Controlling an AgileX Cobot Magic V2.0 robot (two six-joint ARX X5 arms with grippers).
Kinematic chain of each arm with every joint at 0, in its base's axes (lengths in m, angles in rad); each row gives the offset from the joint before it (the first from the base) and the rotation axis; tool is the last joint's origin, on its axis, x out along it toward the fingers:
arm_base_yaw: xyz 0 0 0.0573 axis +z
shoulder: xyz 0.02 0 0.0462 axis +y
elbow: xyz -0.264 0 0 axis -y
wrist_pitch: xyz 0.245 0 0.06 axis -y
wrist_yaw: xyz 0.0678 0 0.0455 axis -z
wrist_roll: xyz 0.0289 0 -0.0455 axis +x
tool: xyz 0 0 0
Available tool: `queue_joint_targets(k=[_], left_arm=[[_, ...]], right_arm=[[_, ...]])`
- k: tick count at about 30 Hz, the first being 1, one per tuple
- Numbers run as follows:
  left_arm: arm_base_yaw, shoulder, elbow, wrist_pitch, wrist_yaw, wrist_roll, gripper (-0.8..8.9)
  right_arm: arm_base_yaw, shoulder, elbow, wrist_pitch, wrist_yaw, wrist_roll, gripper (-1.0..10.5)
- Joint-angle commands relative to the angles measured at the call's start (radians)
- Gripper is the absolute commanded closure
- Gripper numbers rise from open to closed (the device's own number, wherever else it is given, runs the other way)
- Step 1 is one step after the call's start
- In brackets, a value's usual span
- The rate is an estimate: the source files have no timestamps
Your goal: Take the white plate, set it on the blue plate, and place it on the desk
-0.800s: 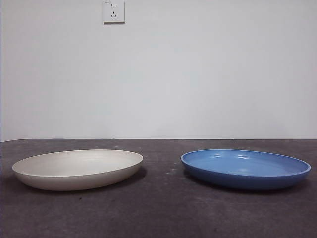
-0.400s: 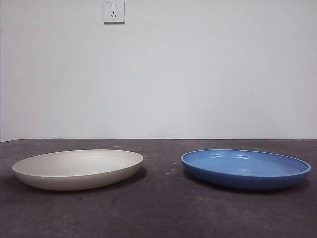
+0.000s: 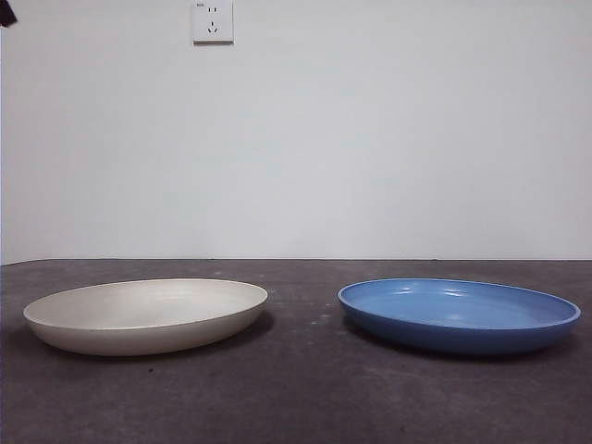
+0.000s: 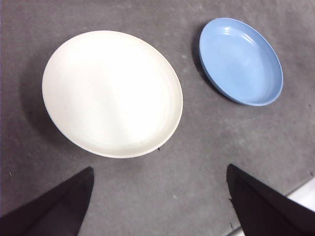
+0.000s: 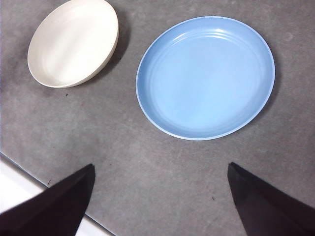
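While the left gripper hangs high above the white plate, jaws spread and empty, the right gripper waits likewise wide over the blue plate. Both plates lie flat on the desk, side by side, apart. Risk: the low smooth rim may slip from a shallow pinch, tipping the plate.

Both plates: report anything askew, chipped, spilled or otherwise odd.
Nothing stands out. The white plate and the blue plate sit flat, apart and empty on the desk, with no visible chips or spills.
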Motion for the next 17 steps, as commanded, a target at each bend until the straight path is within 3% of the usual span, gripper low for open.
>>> queue_joint_targets(k=[1, 17], left_arm=[[-0.003, 0.040, 0.021, 0.042, -0.026, -0.034, 3.81], [-0.010, 0.470, 0.061, 0.287, -0.282, -0.049, 3.82]], right_arm=[[0.004, 0.004, 0.019, 0.009, -0.002, 0.005, 5.1], [0.022, 0.004, 0.019, 0.009, -0.001, 0.005, 5.1]])
